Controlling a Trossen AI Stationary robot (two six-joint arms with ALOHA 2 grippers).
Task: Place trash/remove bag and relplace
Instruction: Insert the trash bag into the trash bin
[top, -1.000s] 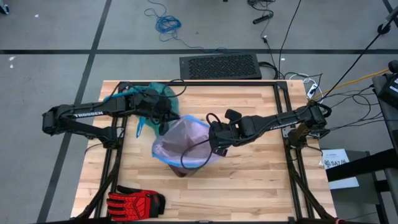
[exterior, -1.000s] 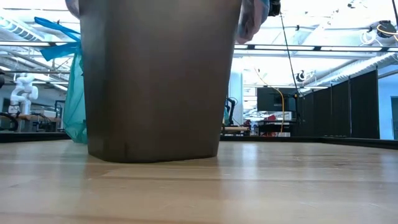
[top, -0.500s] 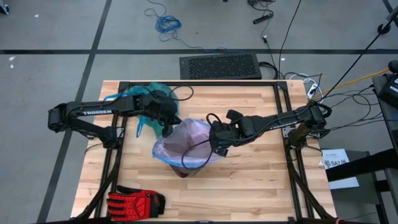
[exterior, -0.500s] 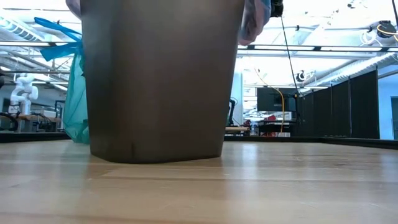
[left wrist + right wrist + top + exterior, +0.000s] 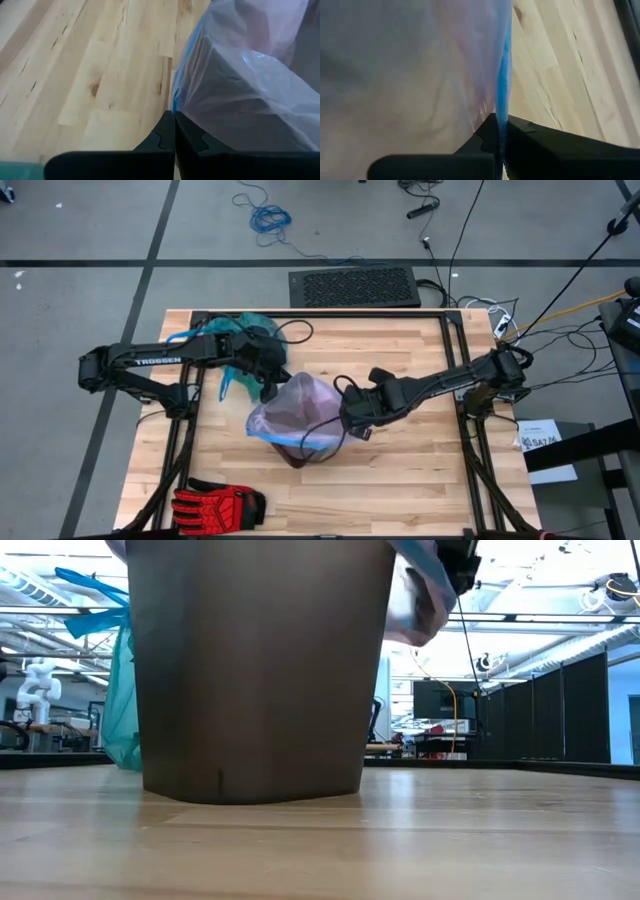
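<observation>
Teal-green bag (image 5: 243, 330), thin and crumpled with blue drawstring loops, lies bunched at the bench's (image 5: 420, 470) far left corner, behind the left arm; the low view shows it hanging beside the bin (image 5: 255, 670). That bin is a dark, smooth-walled tapered tub standing mid-bench, draped with a pale lilac translucent bag (image 5: 300, 405) edged by a blue rim. The right end effector (image 5: 500, 135) is clamped on that blue rim, which runs between its dark fingers in the right wrist view. The left end effector (image 5: 174, 131) is pressed shut at the lilac bag's edge; whether it pinches film cannot be told. "TROSSEN" reads in white on the left arm. Only the high view shows a red-and-black glove (image 5: 215, 504) at the near left corner on pale planked wood.
</observation>
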